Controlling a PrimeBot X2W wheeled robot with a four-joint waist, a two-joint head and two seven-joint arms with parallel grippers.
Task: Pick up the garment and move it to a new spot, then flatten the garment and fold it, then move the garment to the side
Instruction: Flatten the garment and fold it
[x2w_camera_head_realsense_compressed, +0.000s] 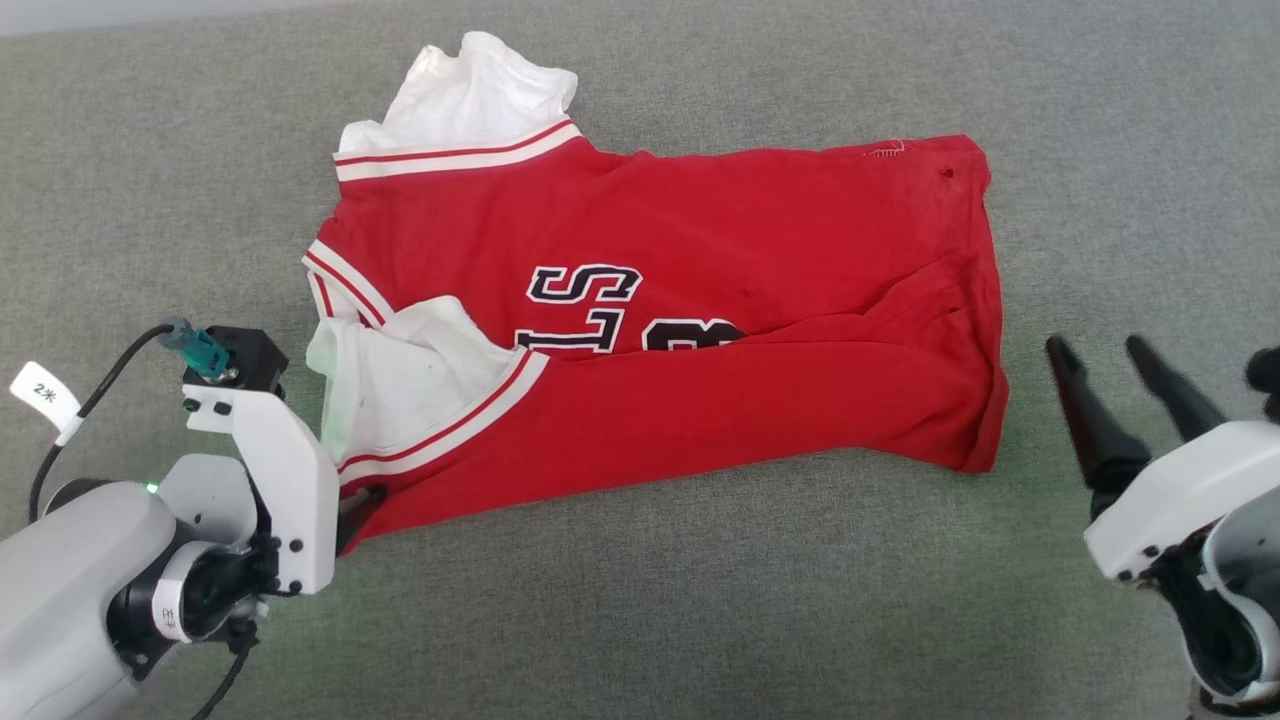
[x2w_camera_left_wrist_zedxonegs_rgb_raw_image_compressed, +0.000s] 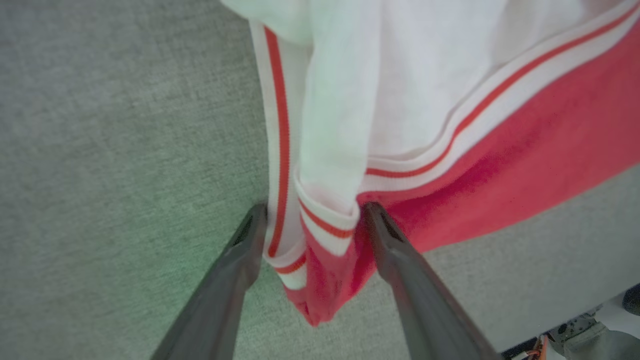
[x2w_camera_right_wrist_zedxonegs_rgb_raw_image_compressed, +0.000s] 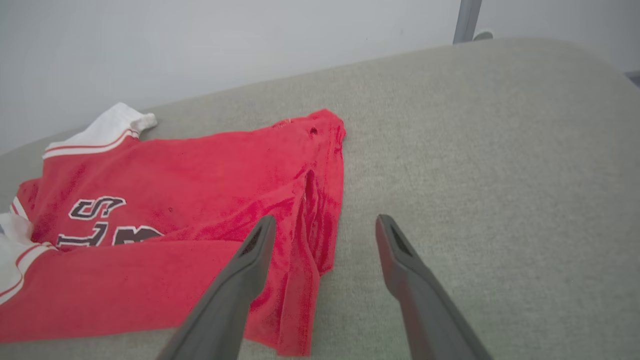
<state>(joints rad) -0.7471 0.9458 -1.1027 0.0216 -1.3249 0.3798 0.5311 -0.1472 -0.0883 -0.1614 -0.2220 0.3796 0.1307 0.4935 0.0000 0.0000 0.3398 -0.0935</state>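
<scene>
Grey woven surface (x2w_camera_head_realsense_compressed: 640, 610): it runs under everything I see, from left to right.
Cable tag (x2w_camera_head_realsense_compressed: 45, 395): a small white label on the black cable at my far left, beside the left wrist.
Left gripper (x2w_camera_head_realsense_compressed: 362, 498): released. In the left wrist view this gripper (x2w_camera_left_wrist_zedxonegs_rgb_raw_image_compressed: 315, 210) has its fingers spread, with the garment's near left corner lying between them, not pinched.
Garment (x2w_camera_head_realsense_compressed: 760, 240): the red jersey lies across the middle of the surface, neck end to the left and hem to the right. A near flap is laid over part of the body.
White sleeves (x2w_camera_head_realsense_compressed: 470, 90): I see one at the far left and one at the near left, each edged with white-and-red striped trim.
Lettering (x2w_camera_head_realsense_compressed: 585, 285): black blocks with white outlines, the lower part covered by the flap.
Hem (x2w_camera_head_realsense_compressed: 985, 300): it is rumpled along the right end.
Right gripper (x2w_camera_head_realsense_compressed: 1097, 350): released and empty, fingers apart over bare grey near the hem. In the right wrist view this gripper (x2w_camera_right_wrist_zedxonegs_rgb_raw_image_compressed: 325, 220) has one finger crossing in front of the red cloth.
</scene>
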